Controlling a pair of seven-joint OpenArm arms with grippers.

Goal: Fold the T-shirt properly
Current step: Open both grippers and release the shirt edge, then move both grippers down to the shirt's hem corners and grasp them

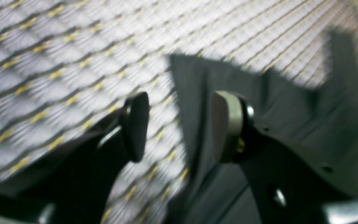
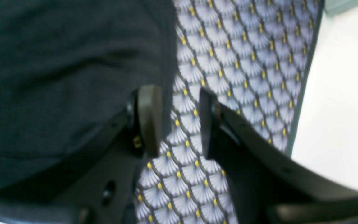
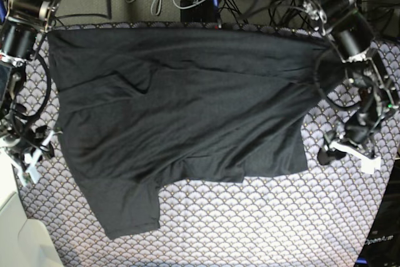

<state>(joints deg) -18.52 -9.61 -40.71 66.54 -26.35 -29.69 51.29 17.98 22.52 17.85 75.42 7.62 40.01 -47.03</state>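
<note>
T-shirt (image 3: 187,110) spread on tablecloth (image 3: 262,229); wrist views blurred; left claw (image 1: 179,127), right claw (image 2: 179,121) apart, empty.

Black arms, grey-padded claw (image 1: 179,127)

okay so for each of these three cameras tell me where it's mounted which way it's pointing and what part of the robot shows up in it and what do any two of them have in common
Left wrist: rides the left arm, looking down past the open left gripper at the T-shirt edge and the tablecloth.
Right wrist: rides the right arm, looking down past the open right gripper; shirt on the picture's left, cloth on its right.
Base: overhead, looking down on the spread shirt with both arms at the sides.
Shared: both wrist views straddle a shirt edge over the scallop print.
</note>
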